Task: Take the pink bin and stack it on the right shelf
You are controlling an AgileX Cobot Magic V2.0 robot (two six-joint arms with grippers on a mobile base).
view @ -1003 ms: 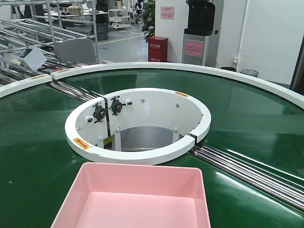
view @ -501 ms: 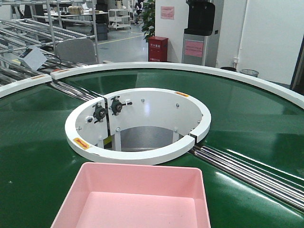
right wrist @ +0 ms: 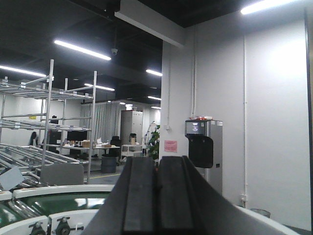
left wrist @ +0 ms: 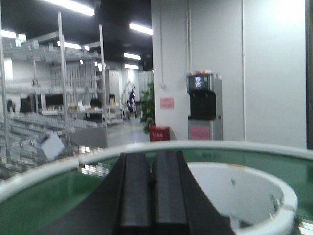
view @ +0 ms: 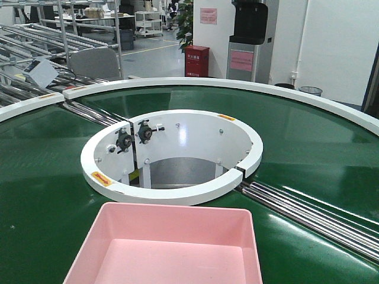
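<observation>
Front view: pink bin [view: 177, 223] sits at bottom centre of the frame on the green belt [view: 47, 195], its near end cut off by the bottom edge. Just past its far wall is a white ring [view: 172, 194] around a round opening in the belt, close to the bin but apart from it. Black bearing blocks [view: 134, 136] are bolted on the ring's inner left wall. Steel rollers [view: 308, 214] run diagonally at lower right, beside the bin's right corner and apart from it. A white curved rail [view: 237, 84] edges the belt at the back. Beyond it: a red cabinet [view: 197, 61] at top centre, a drinks machine [view: 251, 38] to its right, metal racks [view: 35, 35] at upper left, and a small waste bin [view: 311, 90] at the right.

The bin is upright, open side up, flat on the belt, with its bare bottom showing. Its far wall runs left-right, square to the camera. The long axis looks left-right too, but with the near end cropped this is not certain.

Left gripper [left wrist: 151, 161]: dark fingers pressed together, nothing between them, pointing out over the belt toward the ring. Right gripper [right wrist: 156, 164]: same, fingers closed on nothing, aimed at the back wall and drinks machine.

Against the earlier frames, the bin, ring and belt sit in the same places.
</observation>
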